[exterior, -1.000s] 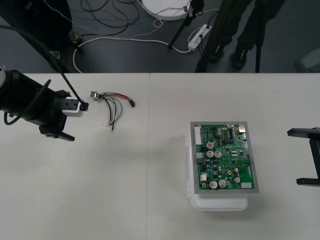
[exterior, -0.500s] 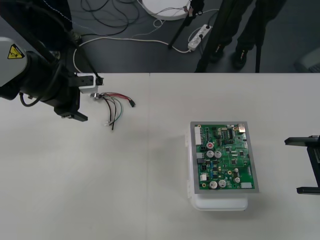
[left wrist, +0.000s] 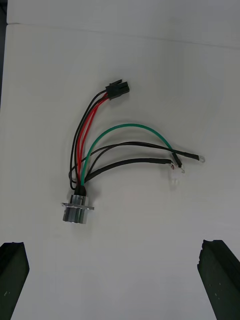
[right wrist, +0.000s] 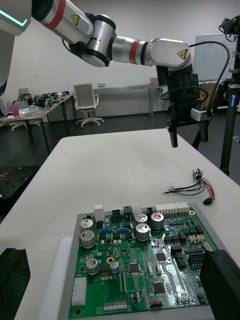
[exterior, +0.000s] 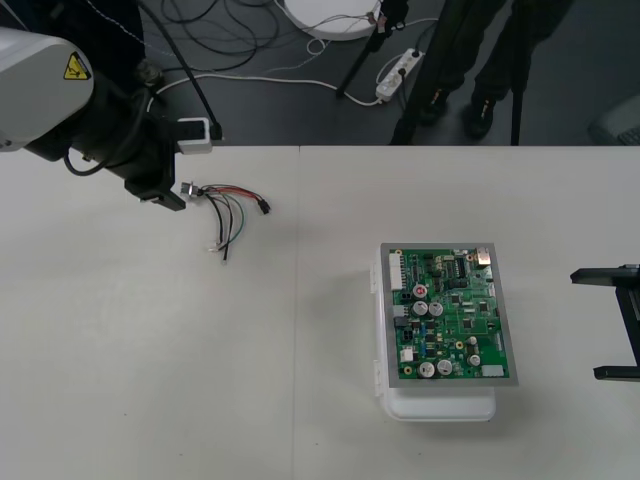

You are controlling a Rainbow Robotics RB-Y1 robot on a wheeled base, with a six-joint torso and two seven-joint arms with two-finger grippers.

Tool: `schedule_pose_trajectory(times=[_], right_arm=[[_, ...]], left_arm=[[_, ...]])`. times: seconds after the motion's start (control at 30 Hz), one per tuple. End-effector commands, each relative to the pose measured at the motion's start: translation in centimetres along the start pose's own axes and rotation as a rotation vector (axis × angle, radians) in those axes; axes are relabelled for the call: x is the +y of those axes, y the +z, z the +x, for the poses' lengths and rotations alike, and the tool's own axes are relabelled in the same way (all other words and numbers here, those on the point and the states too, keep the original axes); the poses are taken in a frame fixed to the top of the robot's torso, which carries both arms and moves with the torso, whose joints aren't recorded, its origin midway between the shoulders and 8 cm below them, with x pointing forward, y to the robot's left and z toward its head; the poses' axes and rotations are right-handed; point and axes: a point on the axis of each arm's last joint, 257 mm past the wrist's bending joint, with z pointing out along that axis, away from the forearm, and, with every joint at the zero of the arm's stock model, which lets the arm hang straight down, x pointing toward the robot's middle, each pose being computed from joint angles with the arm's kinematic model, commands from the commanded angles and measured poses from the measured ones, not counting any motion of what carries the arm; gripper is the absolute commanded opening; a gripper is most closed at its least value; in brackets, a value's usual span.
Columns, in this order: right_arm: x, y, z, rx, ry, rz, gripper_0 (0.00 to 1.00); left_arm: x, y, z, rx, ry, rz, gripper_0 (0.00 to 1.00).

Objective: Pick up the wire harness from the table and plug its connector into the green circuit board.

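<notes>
— Wire harness [exterior: 225,207]: where does it lie, measured from the green circuit board [exterior: 450,318]?
— Well to the board's left and farther back, flat on the table [exterior: 150,350]. Its metal socket [left wrist: 76,209] is the end farthest from the board, and the black plug [left wrist: 117,91] is the end nearest it, well apart from it.
— Left gripper [right wrist: 188,134]?
— Above that socket end, off the table, its 2 fingers [left wrist: 12,280] spread wide and gripping nothing.
— And right of the board?
— Right gripper [exterior: 612,323], well to the board's right, with its 2 fingers wide apart and nothing between them.
</notes>
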Motion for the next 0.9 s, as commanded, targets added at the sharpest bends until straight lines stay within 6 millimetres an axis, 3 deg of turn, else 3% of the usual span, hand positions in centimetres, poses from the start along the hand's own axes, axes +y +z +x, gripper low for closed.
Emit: schedule_pose_trajectory(times=[0.03,0.9], right_arm=[[-0.6,-0.3,-0.5,0.009,-0.083,-0.013,1.00],[-0.7,0.1,-0.5,-0.004,-0.139,-0.014,1.00]], left_arm=[[4.1,-0.4,-3.7,-0.006,0.081,-0.106,1.00],[7.0,2.6,-3.6,0.198,0.346,-0.237,1.00]])
